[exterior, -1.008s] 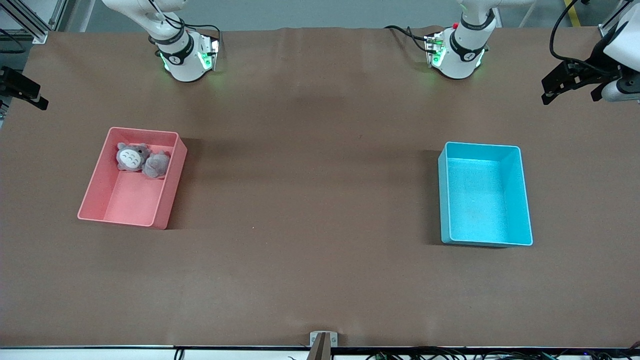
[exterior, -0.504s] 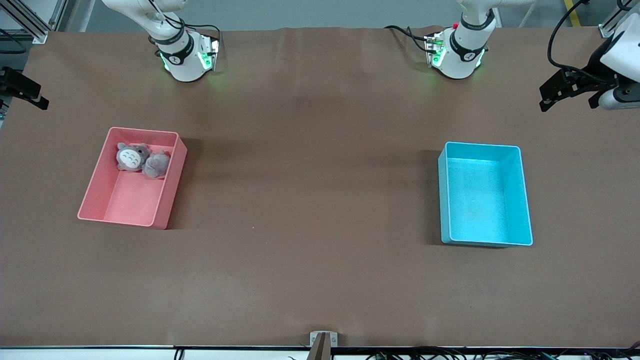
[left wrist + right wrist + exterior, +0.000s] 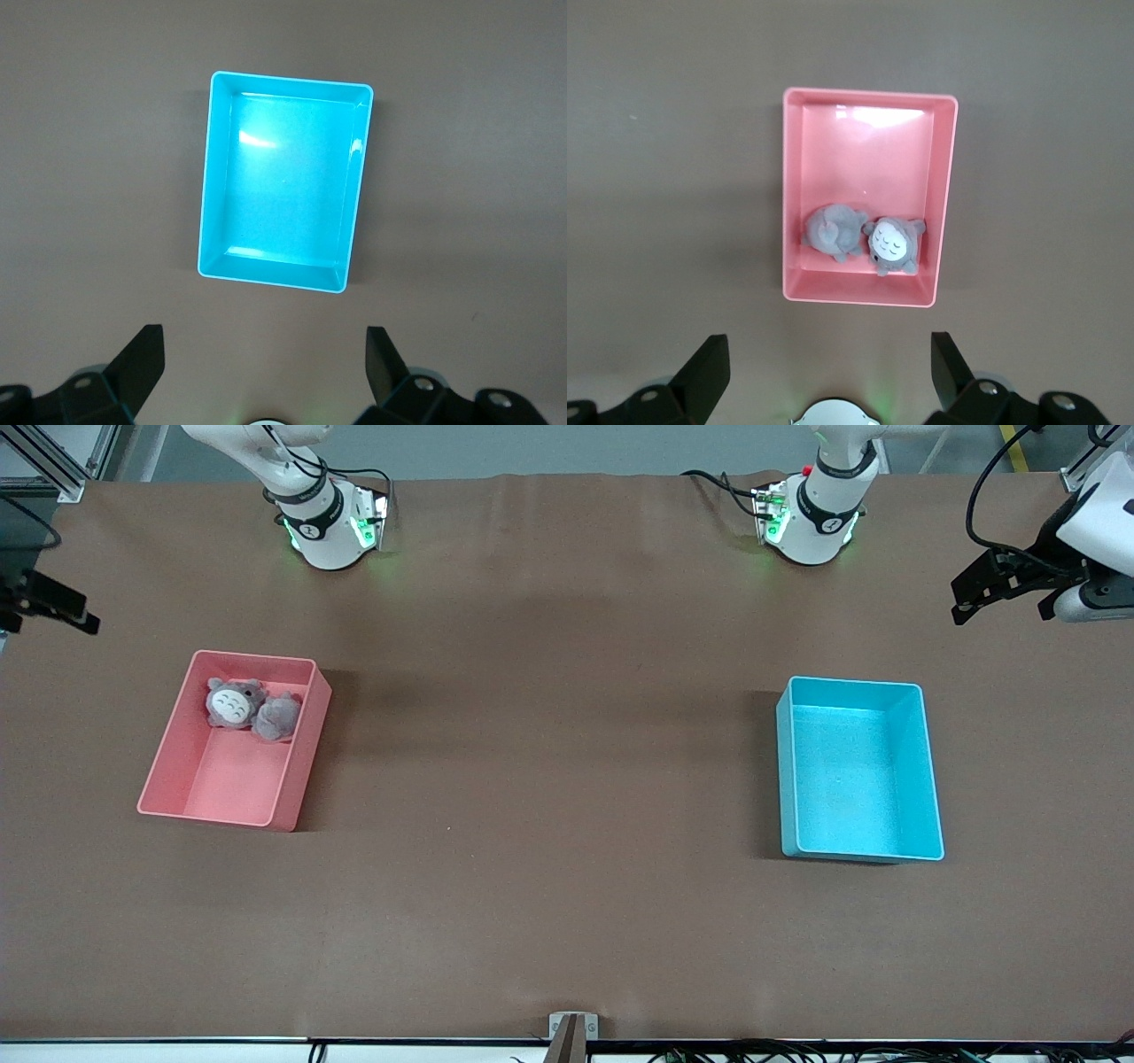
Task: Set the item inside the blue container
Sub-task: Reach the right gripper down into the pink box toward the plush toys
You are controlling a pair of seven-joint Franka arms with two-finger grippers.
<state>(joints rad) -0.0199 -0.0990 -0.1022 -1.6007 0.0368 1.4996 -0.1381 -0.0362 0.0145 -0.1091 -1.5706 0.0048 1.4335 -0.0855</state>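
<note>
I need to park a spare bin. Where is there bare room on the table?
Bare table lies between the pink bin and the blue bin, and nearer the camera than both. The blue bin is empty. Only the pink bin's base-side end is crowded, by two plush toys.

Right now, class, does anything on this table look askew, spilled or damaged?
Only slightly: the pink bin sits a little skewed to the table edge, while the blue bin sits nearly square. Two grey plush toys huddle at the pink bin's end nearer the robots. Nothing is spilled or damaged.
</note>
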